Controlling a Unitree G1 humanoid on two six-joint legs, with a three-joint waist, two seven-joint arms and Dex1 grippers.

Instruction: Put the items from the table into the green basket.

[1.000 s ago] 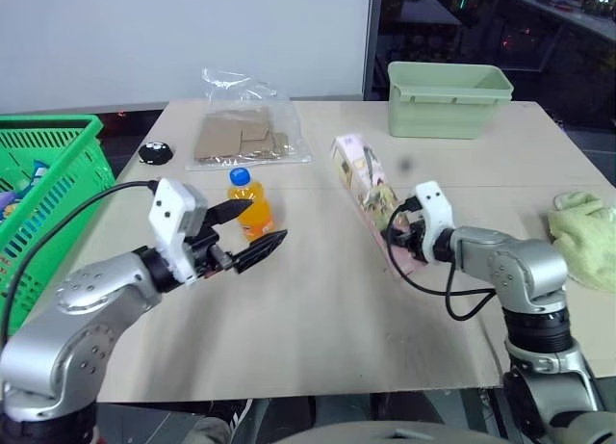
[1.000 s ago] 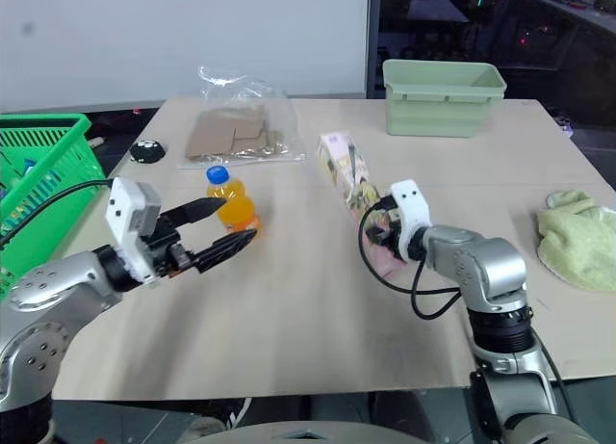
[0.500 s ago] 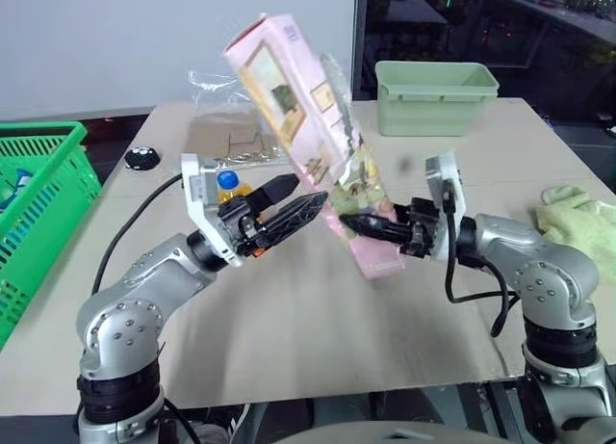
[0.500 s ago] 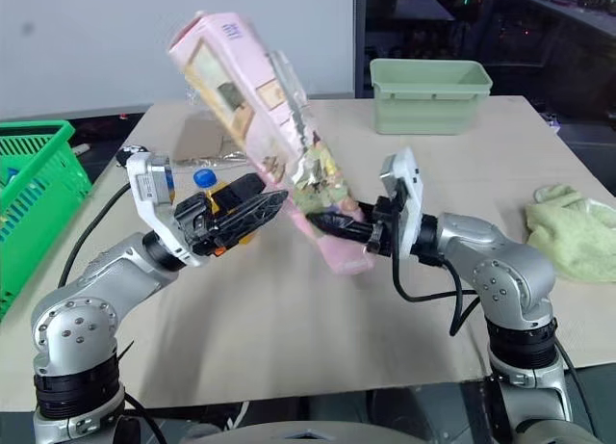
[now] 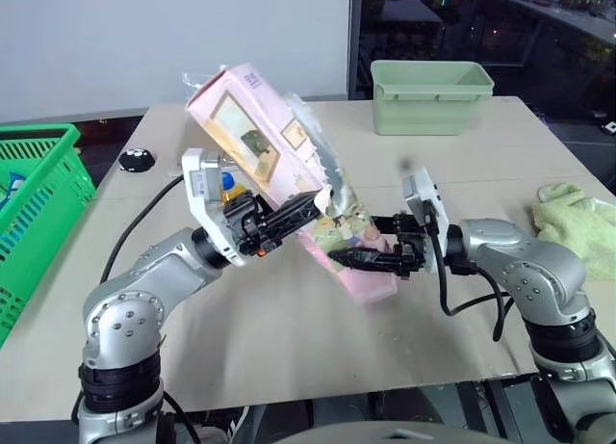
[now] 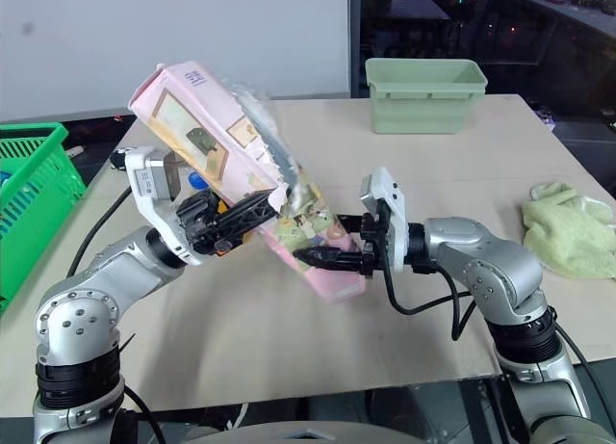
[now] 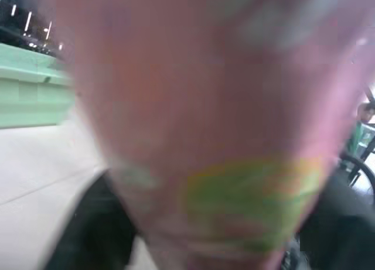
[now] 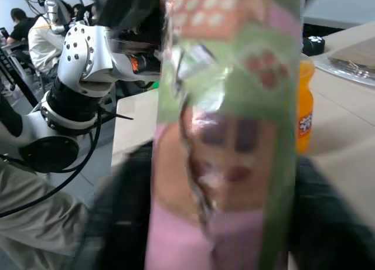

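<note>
1. Beige table (image 5: 289, 357) carries a mint tub (image 5: 431, 97) at its far edge.
2. I see the pink carton (image 5: 279, 169) raised and tilted above it.
3. Left gripper (image 5: 294, 211) clamps the carton's middle.
4. Right gripper (image 5: 356, 259) sits at its lower end, fingers parted around it.

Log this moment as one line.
pink carton: aloft, tilted | left claw: clamped midway | right claw: at lower end | orange bottle: on table

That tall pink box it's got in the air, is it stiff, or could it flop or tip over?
The pink carton looks stiff: it stays straight while tilted between the left gripper and right gripper. Being long and slim, it would probably tip easily if stood on end. Its glossy wrapping may be slippery.
</note>
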